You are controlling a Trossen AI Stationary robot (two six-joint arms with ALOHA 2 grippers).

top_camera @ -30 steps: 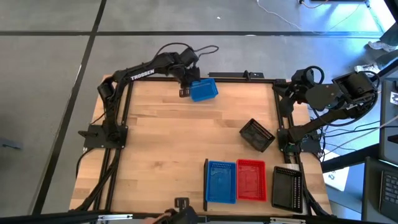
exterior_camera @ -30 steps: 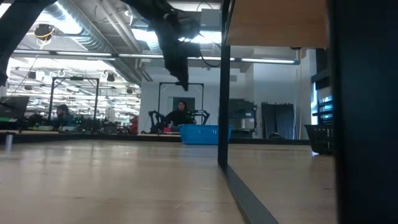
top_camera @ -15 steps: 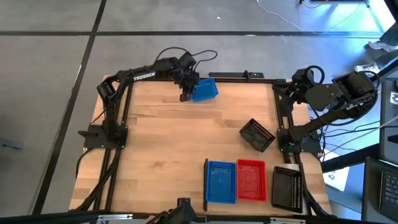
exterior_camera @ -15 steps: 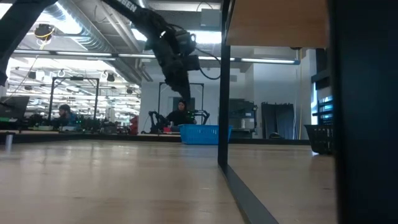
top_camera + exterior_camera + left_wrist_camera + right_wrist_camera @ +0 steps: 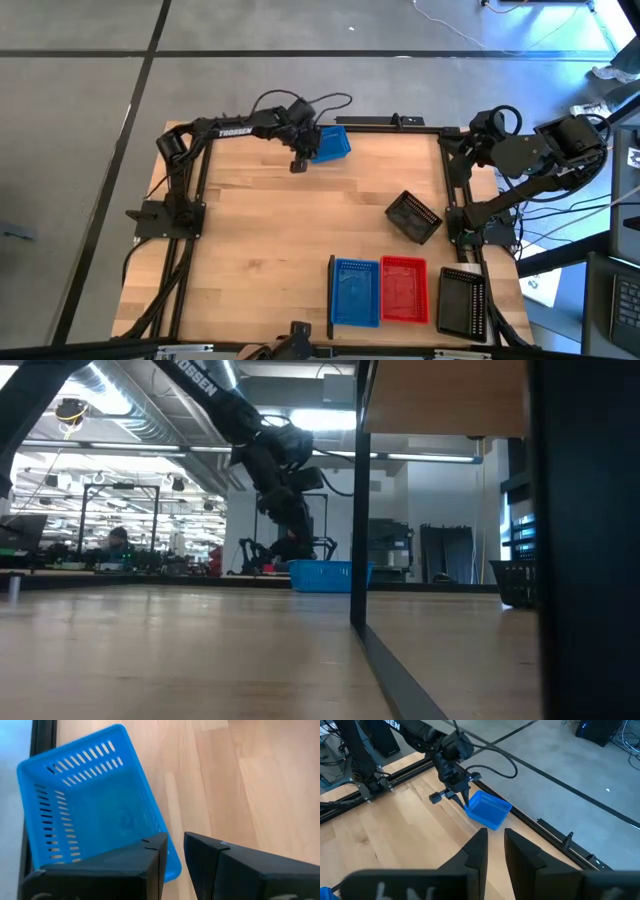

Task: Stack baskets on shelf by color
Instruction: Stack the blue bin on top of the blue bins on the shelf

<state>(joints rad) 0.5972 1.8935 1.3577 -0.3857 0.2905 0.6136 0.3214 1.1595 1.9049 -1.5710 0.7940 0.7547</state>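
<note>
A blue basket (image 5: 330, 143) rests on its base at the table's far edge, also seen in the low view (image 5: 320, 575). My left gripper (image 5: 175, 845) hangs just above it with a narrow gap between its fingers. It is over the basket's long wall on its near side, by the left corner, and no touch shows. On the shelf (image 5: 433, 270) at the near right sit a blue basket (image 5: 356, 292), a red one (image 5: 403, 290) and a black one (image 5: 462, 303). A black basket (image 5: 413, 216) lies turned askew on the table. My right gripper (image 5: 495, 845) waits high at the right edge, slightly open and empty.
A black frame rail (image 5: 390, 123) runs along the far edge right behind the blue basket. The shelf's thin black bar (image 5: 331, 297) stands at its left side. Bare wood lies across the table's middle and left (image 5: 250, 240). People sit in the room beyond the table (image 5: 120, 540).
My left gripper has come down toward the blue basket at the far edge and tilted further from straight down, its finger gap unchanged. The basket has stayed where it was.
</note>
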